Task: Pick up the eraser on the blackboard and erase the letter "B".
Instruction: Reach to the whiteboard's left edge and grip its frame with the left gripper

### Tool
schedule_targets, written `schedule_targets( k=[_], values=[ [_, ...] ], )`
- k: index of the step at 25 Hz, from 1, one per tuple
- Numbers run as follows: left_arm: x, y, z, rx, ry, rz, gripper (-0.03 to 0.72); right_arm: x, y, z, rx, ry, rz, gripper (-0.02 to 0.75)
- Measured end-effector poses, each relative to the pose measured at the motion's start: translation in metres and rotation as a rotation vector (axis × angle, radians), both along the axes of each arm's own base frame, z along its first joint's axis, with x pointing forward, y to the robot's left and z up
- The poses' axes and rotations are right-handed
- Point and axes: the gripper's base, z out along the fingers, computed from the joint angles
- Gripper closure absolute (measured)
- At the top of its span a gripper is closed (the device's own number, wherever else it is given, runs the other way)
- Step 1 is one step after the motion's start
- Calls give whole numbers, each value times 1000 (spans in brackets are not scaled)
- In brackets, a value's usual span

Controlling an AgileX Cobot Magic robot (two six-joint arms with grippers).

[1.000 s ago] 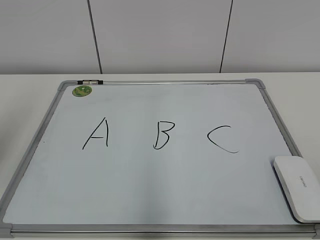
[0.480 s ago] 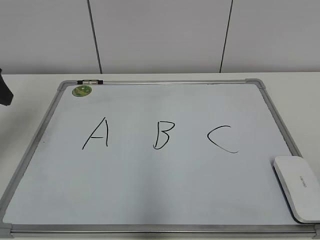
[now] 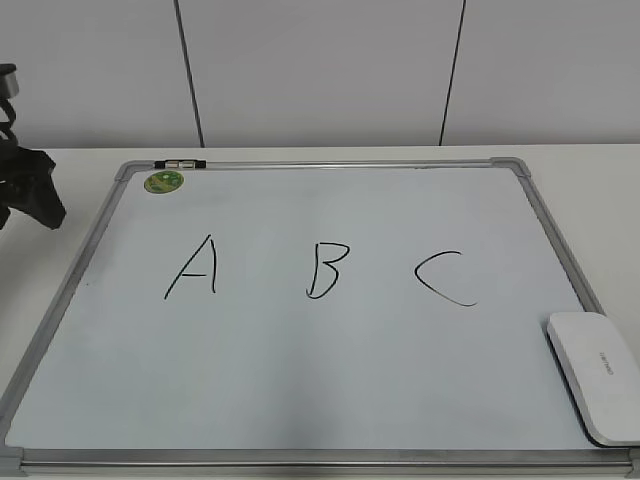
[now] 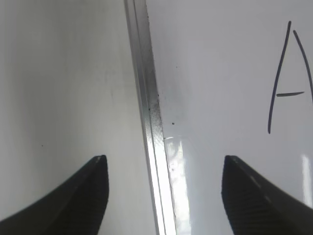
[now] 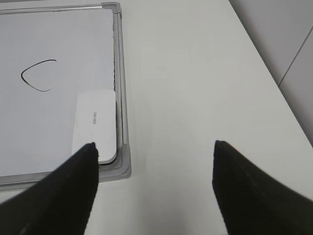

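While the white counter fills the scene from edge to edge, the blackboard lying flat on it takes up most of the exterior view; it is a white board in a thin silver frame with grey corner pieces. Three black hand-drawn capitals cross its middle in a row: the letter "A" toward nine o'clock, the letter "B" at the centre, and the letter "C" toward three o'clock. The eraser, a white rounded block with tiny grey print on top, lies on the board at about four o'clock, tucked into the near corner against the frame and well apart from the "B". The left gripper, dark and empty, hangs over the board's nine o'clock edge with its jaws spread, one over the counter and one over the board, with the frame rail between them. The right gripper is also spread wide and empty, above the counter beyond the board's corner, with the eraser well below its fingertips. A small round green sticker sits at the board's eleven o'clock corner.
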Motion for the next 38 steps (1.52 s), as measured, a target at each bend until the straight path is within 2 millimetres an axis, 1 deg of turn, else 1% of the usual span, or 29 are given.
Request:
schedule_targets(
  k=[3,5,12,18,21,25,28,32,35,38],
  values=[
    [11,0,-9,2,30,-18,167,0,0,0,0,0,0,176],
    [18,0,-14,0,60,-26,181,0,0,0,0,0,0,176],
    [36,-1,-39,-7,150,-37,296,0,0,0,0,2,0,176],
    [41,-1,-68,-10,219,-38,355,0,0,0,0,2,0,176],
    [41,0,-80,-11,248,-36,398,0,0,0,0,2,0,176],
    [44,0,-82,-10,231,-31,452,0,0,0,0,2,0,176],
    [45,2,-83,-10,221,-23,460,0,0,0,0,2,0,176],
    [47,7,-93,-14,240,-9,461,0,0,0,0,2,0,176],
    [47,7,-100,-25,257,-2,462,0,0,0,0,2,0,176],
    [47,7,-100,-29,257,0,475,0,0,0,0,2,0,176]
  ],
)
